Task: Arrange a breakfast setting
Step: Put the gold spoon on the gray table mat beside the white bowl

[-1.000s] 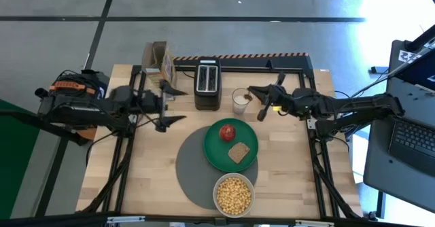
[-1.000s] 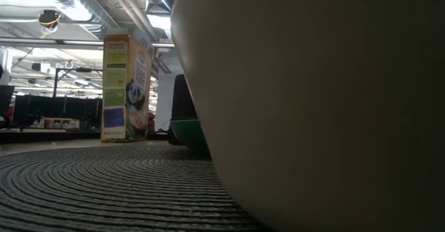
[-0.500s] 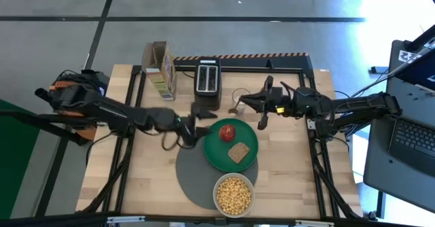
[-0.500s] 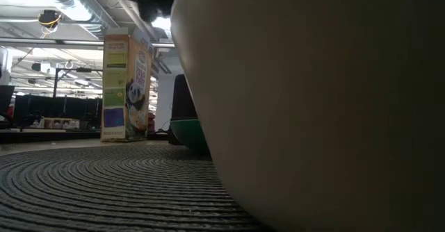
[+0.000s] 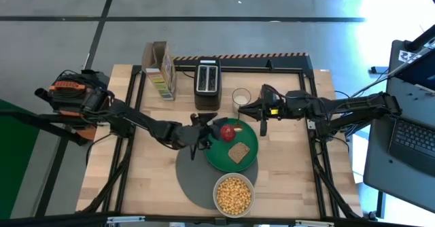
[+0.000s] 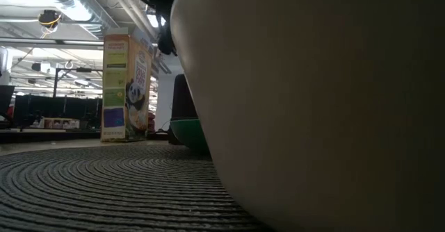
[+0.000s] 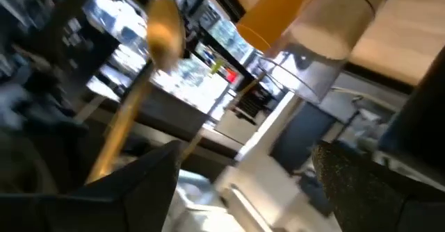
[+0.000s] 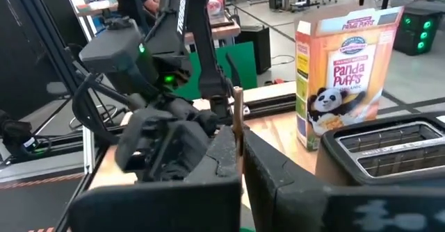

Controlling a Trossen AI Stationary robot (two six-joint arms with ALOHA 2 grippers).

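"PANDA PUFFS" can be read in large letters on the front of the cereal box [image 8: 345, 72] in the right wrist view, printed above a drawn panda; a small round brand mark is set above those words, but its lettering is too small to be made out. The same box [image 6: 126, 86] is seen in the low view, where its side panel carries blocks of print that cannot be read. In the high view the box [image 5: 158, 70] is too small for any lettering. Apart from "TROSSEN" on the left arm in the right wrist view, no other text, number or sign can be read.
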